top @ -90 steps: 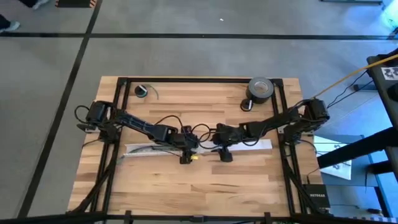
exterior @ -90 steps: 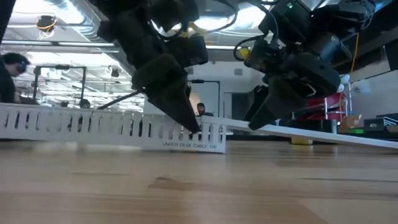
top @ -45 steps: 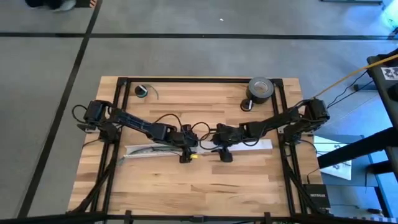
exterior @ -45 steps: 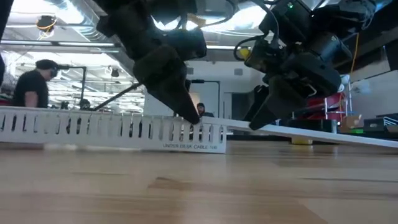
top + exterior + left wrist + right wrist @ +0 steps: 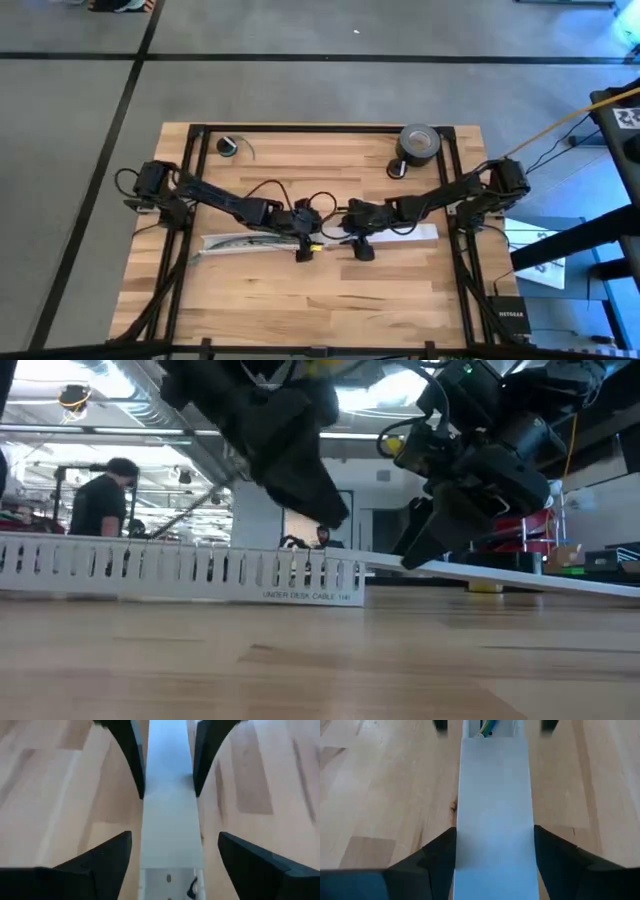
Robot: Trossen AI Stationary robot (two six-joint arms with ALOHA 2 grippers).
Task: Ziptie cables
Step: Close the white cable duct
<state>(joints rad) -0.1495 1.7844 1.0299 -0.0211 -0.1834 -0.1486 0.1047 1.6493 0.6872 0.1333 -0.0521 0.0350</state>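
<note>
The butcher-block table (image 5: 330,300) is filling the middle of the high view, with both dark arms reaching in from its side edges and meeting near the centre. A long white slotted cable tray (image 5: 150,565) is lying across the left half of the table, its printed end pointing toward the middle. A flat white cover strip (image 5: 420,232) is running from that end toward the right edge. In the low view its near end is sitting raised off the wood, and the strip is sloping down to the right.

The right gripper (image 5: 361,250) is clamping that raised end, with one finger pressing on each long edge of the strip. The left gripper (image 5: 303,252) is hanging just above the tray's printed end without touching it. Its fingers are open slightly wider than the strip, with a small gap on both sides.

A grey roll of tape (image 5: 418,142) is resting near the table's upper right corner, and a smaller dark roll (image 5: 229,146) is lying near the upper left. The cables (image 5: 238,240) are lying inside the tray, stretched along its length. A person (image 5: 100,510) is standing far back at the left of the low view.
</note>
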